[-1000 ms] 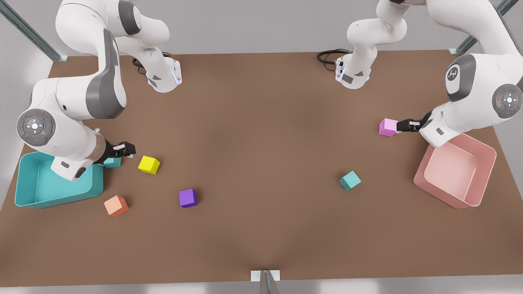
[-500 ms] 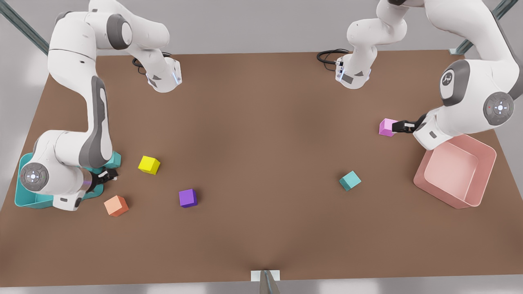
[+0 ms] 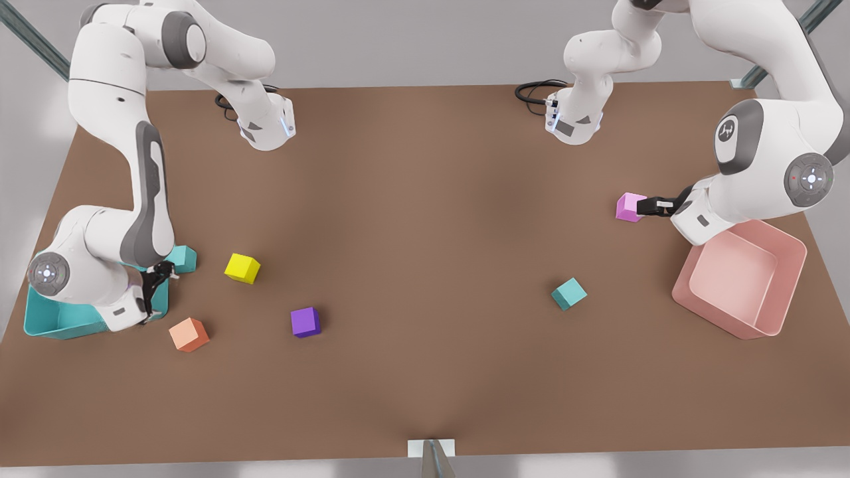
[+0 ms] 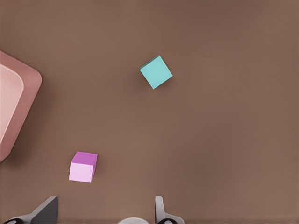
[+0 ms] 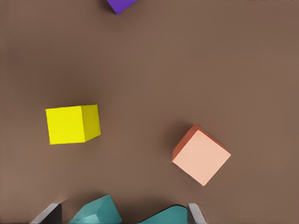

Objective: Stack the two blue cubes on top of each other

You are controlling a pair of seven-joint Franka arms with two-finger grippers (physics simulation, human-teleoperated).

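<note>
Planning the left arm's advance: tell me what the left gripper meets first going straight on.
Probably the pink cube, just ahead of the open left gripper, in line with its gap; depth is unclear, so it may reach the table instead.

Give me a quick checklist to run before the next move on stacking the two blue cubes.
1. Cubes stacked: not ok. The first blue cube sits by the teal tray; the second blue cube lies far off on open table.
2. Right gripper ready: ok, jaws open and empty, near the first blue cube.
3. Left gripper ready: ok for open jaws, but it is beside the pink cube, not a blue one.
4. Room around the second blue cube: ok.
5. First blue cube clear of the tray wall: cannot tell.
</note>
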